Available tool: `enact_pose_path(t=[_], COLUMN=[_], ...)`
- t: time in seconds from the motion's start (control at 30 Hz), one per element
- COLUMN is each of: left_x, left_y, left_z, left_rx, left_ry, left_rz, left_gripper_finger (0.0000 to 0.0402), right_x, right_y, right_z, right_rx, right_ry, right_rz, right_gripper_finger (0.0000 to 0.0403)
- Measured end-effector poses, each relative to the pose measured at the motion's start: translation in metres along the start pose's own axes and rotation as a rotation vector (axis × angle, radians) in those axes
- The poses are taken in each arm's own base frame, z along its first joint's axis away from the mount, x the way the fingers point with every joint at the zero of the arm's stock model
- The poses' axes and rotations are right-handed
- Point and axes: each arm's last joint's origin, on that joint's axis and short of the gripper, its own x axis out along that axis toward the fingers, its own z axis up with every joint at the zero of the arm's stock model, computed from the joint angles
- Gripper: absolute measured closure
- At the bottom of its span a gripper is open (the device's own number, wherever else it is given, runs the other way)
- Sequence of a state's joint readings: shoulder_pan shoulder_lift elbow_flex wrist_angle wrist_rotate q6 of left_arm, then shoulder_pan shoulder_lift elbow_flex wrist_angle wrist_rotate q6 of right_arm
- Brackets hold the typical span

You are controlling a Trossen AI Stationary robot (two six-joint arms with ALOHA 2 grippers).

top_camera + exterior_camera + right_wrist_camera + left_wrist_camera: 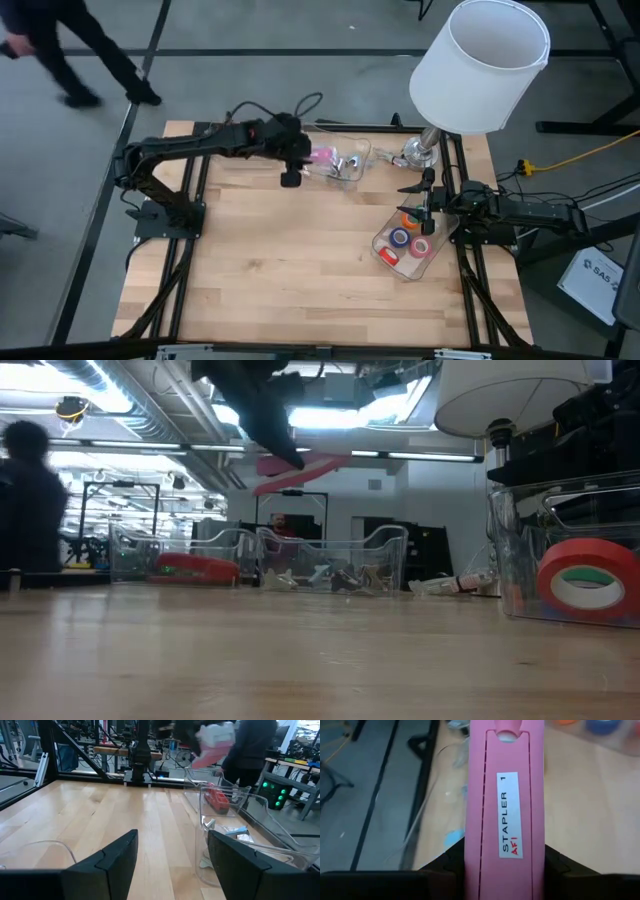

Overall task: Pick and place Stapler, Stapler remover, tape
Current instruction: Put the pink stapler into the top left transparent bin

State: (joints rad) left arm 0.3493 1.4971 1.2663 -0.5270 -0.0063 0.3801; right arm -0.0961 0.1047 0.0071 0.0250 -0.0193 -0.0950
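My left gripper is shut on a pink stapler and holds it in the air above a clear bin of small silvery pieces near the table's far edge. In the low view the stapler hangs high and slanted. Its label reads "STAPLER 1". Coloured tape rolls lie in a second clear bin at the table's right. A red roll stands on edge inside it. My right gripper is open and sits raised by that bin's far end. My left gripper pinches the pink stapler between its two fingers, which sit on the two long sides at the end nearest the wrist. The stapler runs on along the fingers, away from the wrist. It is lifted clear and slants in the low view.
A lamp with a white shade stands at the table's far right corner. Another clear bin holds a red thing, also seen from the right wrist. A person walks beyond the far left corner. Bare wood fills the table's middle and near side.
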Motion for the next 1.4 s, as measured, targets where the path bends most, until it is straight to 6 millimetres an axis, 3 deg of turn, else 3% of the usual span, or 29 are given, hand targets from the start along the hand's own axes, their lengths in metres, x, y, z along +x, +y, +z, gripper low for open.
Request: enact_pose_path(t=[0.27, 0.53, 0.7, 1.07, 1.4], left_x=[-0.002, -0.006, -0.011, -0.049, -0.059], left_y=[0.037, 0.059, 0.07, 0.084, 0.097], left_z=[-0.022, -0.04, -0.05, -0.065, -0.079], left_rx=[-0.094, -0.167, -0.21, -0.275, -0.352], left_ry=[0.08, 0.146, 0.2, 0.253, 0.288], left_rz=[0.069, 0.101, 0.155, 0.255, 0.286], left_gripper_finger=[0.0268, 0.0268, 0.0268, 0.0268, 0.0268], right_x=[0.0, 0.0, 0.0, 0.0, 0.0], right_y=[0.0, 0.0, 0.0, 0.0, 0.0], right_z=[0.0, 0.0, 0.0, 0.0, 0.0], right_rx=[0.0, 0.0, 0.0, 0.0, 0.0], right_ry=[0.0, 0.0, 0.0, 0.0, 0.0], right_rz=[0.0, 0.0, 0.0, 0.0, 0.0], right_gripper_finger=[0.0163, 0.0163, 0.0163, 0.0163, 0.0163])
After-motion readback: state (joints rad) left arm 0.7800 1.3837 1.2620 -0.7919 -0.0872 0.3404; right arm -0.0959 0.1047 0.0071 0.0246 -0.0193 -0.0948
